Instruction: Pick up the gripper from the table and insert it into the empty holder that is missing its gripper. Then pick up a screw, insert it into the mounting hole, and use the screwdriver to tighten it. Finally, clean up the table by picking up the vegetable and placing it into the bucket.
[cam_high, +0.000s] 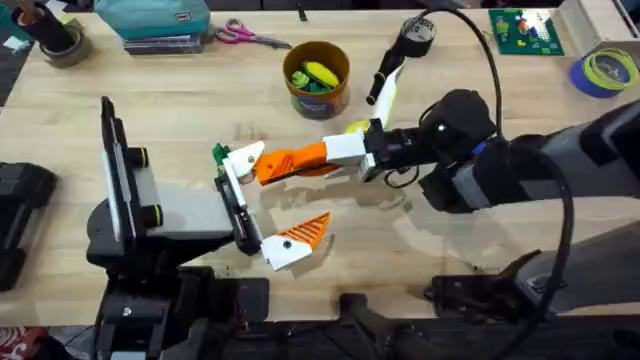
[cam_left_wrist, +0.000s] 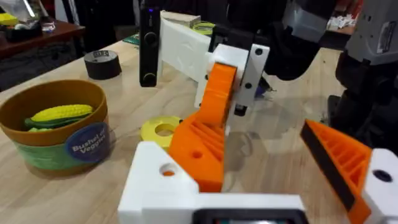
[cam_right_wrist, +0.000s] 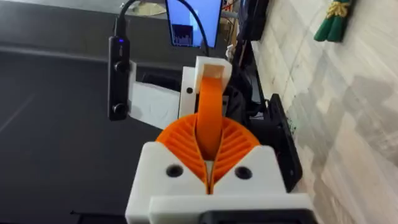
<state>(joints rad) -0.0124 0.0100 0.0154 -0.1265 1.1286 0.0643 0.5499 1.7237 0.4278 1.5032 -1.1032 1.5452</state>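
Observation:
My right gripper (cam_high: 305, 158) (cam_right_wrist: 208, 149) is shut on the orange ribbed gripper (cam_high: 272, 167) (cam_left_wrist: 205, 140) (cam_right_wrist: 209, 102). It holds the piece's far end against the holder (cam_high: 245, 156) (cam_left_wrist: 158, 180) (cam_right_wrist: 208, 64), the bare white finger bracket of my left gripper (cam_high: 272, 200) (cam_left_wrist: 261, 180). That left gripper stands open, and its other finger carries an orange tip (cam_high: 308, 231) (cam_left_wrist: 336, 158). The bucket (cam_high: 317, 95) (cam_left_wrist: 62, 146) holds a corn cob and greens. A green vegetable (cam_high: 219, 153) (cam_right_wrist: 336, 18) lies on the table (cam_high: 450, 250) just behind the holder. Screw and screwdriver are out of view.
A yellow disc (cam_high: 355, 127) (cam_left_wrist: 163, 129) lies by the right gripper. The gripper's corded wrist camera sits behind it. Scissors (cam_high: 250, 37), a teal case (cam_high: 150, 20), a black tape roll (cam_high: 62, 42) (cam_left_wrist: 102, 62), a green board (cam_high: 525, 30) and a blue tape roll (cam_high: 605, 72) line the far edge.

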